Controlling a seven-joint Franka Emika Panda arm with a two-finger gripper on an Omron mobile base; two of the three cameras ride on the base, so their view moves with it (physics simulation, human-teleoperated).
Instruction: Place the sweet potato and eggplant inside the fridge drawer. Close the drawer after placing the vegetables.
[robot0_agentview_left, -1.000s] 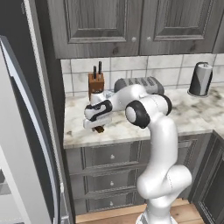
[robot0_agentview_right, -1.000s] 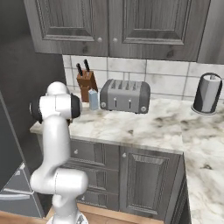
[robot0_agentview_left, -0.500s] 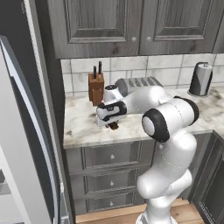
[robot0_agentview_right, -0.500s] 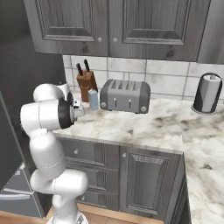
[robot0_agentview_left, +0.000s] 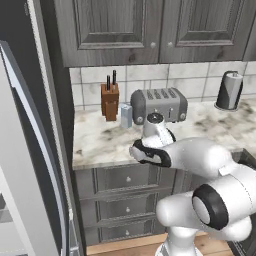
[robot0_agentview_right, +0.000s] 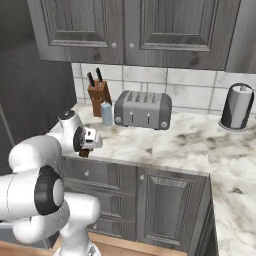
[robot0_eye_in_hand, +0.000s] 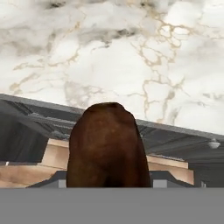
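Marble counter (robot0_agentview_right: 165, 142) lies below the gripper (robot0_agentview_right: 84, 153), which clamps the sweet potato (robot0_eye_in_hand: 108, 146), lifted clear for carrying fridgeward.

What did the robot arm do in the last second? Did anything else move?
The arm swung across the counter edge, carrying the sweet potato in its pincer from beside the knife block to out in front of the toaster, past the marble counter rim. The elbow dropped low. The knife block, toaster, little blue-grey box and paper towel roll stayed put.
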